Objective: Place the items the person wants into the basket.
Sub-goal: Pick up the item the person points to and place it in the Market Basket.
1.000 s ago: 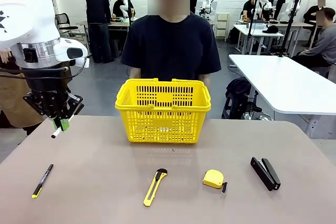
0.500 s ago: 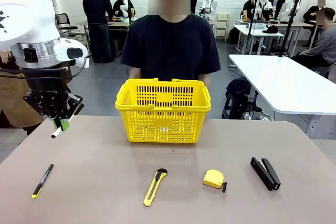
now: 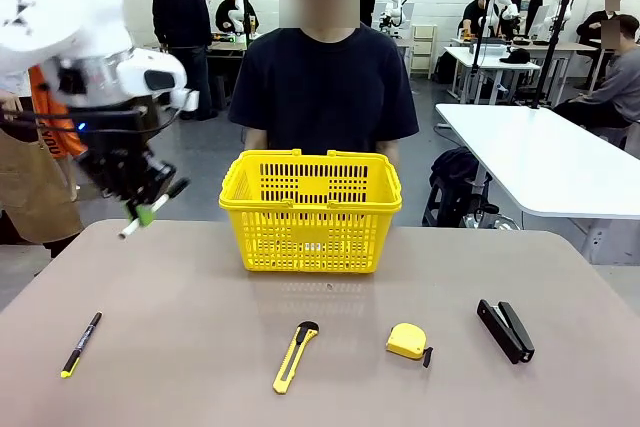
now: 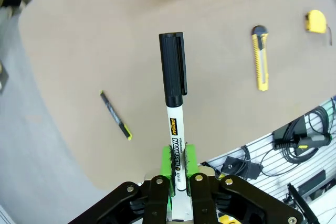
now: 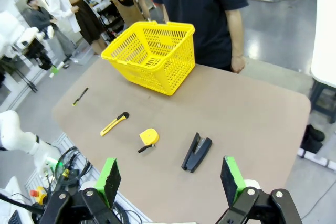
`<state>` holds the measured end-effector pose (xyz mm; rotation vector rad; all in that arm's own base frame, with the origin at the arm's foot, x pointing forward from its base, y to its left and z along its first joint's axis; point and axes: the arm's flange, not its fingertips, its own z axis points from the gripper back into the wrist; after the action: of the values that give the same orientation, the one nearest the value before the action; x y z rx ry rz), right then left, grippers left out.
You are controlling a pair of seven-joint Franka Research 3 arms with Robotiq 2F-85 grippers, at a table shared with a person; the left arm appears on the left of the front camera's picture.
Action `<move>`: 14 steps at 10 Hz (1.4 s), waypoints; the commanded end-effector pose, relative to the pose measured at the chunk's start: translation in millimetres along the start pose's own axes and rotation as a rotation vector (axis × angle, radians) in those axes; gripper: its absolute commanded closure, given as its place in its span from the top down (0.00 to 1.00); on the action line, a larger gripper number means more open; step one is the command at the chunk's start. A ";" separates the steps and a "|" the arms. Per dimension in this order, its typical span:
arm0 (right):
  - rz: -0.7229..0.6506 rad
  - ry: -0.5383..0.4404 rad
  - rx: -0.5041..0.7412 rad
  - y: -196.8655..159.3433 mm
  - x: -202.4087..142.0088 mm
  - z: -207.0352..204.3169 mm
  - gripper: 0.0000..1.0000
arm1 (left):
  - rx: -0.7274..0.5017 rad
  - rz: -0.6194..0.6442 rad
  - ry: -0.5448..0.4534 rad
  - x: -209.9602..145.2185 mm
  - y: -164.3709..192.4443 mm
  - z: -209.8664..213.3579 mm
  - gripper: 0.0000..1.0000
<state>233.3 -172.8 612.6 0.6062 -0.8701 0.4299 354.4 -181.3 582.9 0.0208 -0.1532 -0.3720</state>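
Observation:
My left gripper point(image 3: 148, 213) is shut on the white-barrelled marker point(image 3: 130, 231), held tilted in the air left of the yellow basket point(image 3: 310, 212). In the left wrist view the marker point(image 4: 174, 103) rises from between the green pads point(image 4: 167, 157) of the left gripper point(image 4: 178, 177), black cap outward. The tape measure point(image 3: 406, 340) and the black stapler point(image 3: 505, 330) lie on the table near its front. My right gripper point(image 5: 170, 179) stands open high beyond the table's near right corner, pointing toward the stapler point(image 5: 196, 152) and the tape measure point(image 5: 148, 137). The person point(image 3: 330, 77) stands behind the basket.
A thin black pen point(image 3: 80, 344) lies at the front left and a yellow-and-black utility knife point(image 3: 295, 355) at the front middle. Bare brown table point(image 3: 200, 287) stretches between the basket and the row of tools. A white table point(image 3: 540, 157) stands at the right.
My left arm has swung right and upward with the marker, closer to the basket, and the marker now tilts more. Nothing on the table has moved.

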 end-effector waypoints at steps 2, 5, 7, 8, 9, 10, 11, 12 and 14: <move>0.010 -0.004 0.012 -0.9 -1.2 -0.8 1.00 | -0.019 -0.406 -0.027 72.0 -16.5 26.5 0.11; 0.010 -0.004 0.012 -0.9 -1.2 -0.8 1.00 | 0.056 -0.743 -0.077 124.7 -29.0 19.0 0.11; 0.010 -0.004 0.012 -0.9 -1.2 -0.8 1.00 | 0.151 -0.952 -0.063 148.3 -42.4 8.5 0.11; 0.010 -0.004 0.012 -0.9 -1.2 -0.8 1.00 | 0.140 -1.026 -0.038 158.8 -45.3 4.4 0.11; 0.010 -0.004 0.012 -0.9 -1.2 -0.8 1.00 | 0.127 -1.071 -0.010 169.0 -48.3 -0.2 0.11; 0.010 -0.004 0.012 -0.9 -1.2 -0.8 1.00 | 0.106 -1.107 0.001 175.5 -49.7 -3.2 0.11; 0.010 -0.004 0.012 -0.9 -1.2 -0.8 1.00 | 0.082 -1.123 0.005 179.4 -50.4 -4.4 0.11; 0.010 -0.004 0.012 -0.9 -1.2 -0.8 1.00 | 0.072 -1.106 -0.013 176.4 -49.4 -4.1 0.11; 0.010 -0.004 0.012 -0.9 -1.2 -0.8 1.00 | 0.101 -1.096 -0.009 172.5 -53.7 -12.3 0.11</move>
<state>232.6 -173.5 612.7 0.6041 -0.8705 0.4274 499.7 -295.6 592.7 0.2014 -0.1602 -1.4634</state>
